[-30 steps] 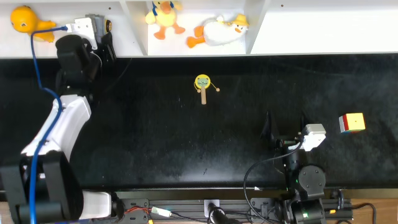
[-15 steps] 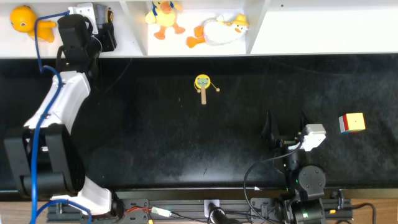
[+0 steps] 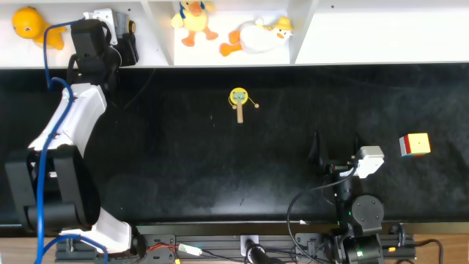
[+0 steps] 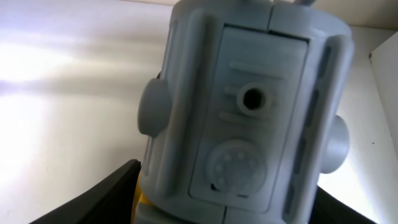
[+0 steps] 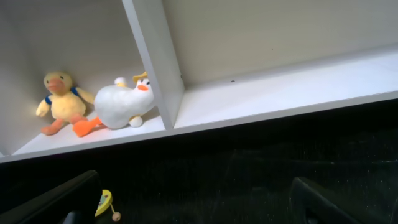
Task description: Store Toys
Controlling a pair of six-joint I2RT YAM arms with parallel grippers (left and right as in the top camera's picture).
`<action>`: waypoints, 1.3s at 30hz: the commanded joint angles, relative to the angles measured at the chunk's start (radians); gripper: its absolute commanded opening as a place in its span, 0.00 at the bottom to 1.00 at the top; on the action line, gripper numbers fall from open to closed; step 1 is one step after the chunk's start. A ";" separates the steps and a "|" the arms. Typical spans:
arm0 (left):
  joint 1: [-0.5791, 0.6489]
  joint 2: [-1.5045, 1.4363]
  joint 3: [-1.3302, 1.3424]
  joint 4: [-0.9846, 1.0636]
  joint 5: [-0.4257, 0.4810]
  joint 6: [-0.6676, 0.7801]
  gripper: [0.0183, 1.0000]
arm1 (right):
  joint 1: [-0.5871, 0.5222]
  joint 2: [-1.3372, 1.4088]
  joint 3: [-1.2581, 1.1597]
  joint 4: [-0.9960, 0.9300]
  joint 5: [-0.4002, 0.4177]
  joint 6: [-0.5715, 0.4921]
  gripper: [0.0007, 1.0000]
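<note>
A grey toy robot (image 4: pixel 242 112) stands upright between the fingers of my left gripper (image 4: pixel 227 208), which is shut on it. From above, that gripper (image 3: pixel 111 29) and the robot (image 3: pixel 100 16) sit inside the left compartment of the white shelf (image 3: pixel 381 37), to the right of an orange-yellow duck toy (image 3: pixel 33 26). A yellow rattle drum (image 3: pixel 239 99) and a coloured cube (image 3: pixel 415 144) lie on the black table. Low at the front right, my right gripper (image 3: pixel 335 150) rests open and holds nothing.
The middle compartment holds a yellow plush duck (image 3: pixel 194 18) and a white plush duck (image 3: pixel 260 35), which also show in the right wrist view as the yellow duck (image 5: pixel 61 102) and the white duck (image 5: pixel 121 104). A white divider (image 5: pixel 155 62) separates it from the right compartment.
My left arm has pushed farther back into the left shelf compartment with the grey robot. The right arm and the toys on the table have not moved.
</note>
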 commanded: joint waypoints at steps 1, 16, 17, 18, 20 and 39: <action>-0.001 0.008 0.029 0.003 -0.013 -0.011 0.67 | 0.006 -0.008 -0.014 0.005 0.008 -0.007 1.00; -0.004 -0.062 0.029 -0.045 -0.013 -0.011 1.00 | 0.006 -0.008 -0.014 0.005 0.008 -0.007 1.00; -0.004 -0.080 0.029 -0.060 -0.013 -0.011 1.00 | 0.006 -0.008 -0.014 0.005 0.008 -0.007 1.00; -0.004 -0.103 0.029 -0.078 -0.013 -0.011 1.00 | 0.006 -0.008 -0.014 0.005 0.008 -0.007 1.00; -0.004 -0.142 0.029 -0.114 -0.013 -0.011 1.00 | 0.006 -0.008 -0.014 0.005 0.008 -0.007 1.00; -0.004 -0.505 0.029 -0.736 -0.013 -0.041 1.00 | 0.006 -0.008 -0.014 0.005 0.008 -0.007 1.00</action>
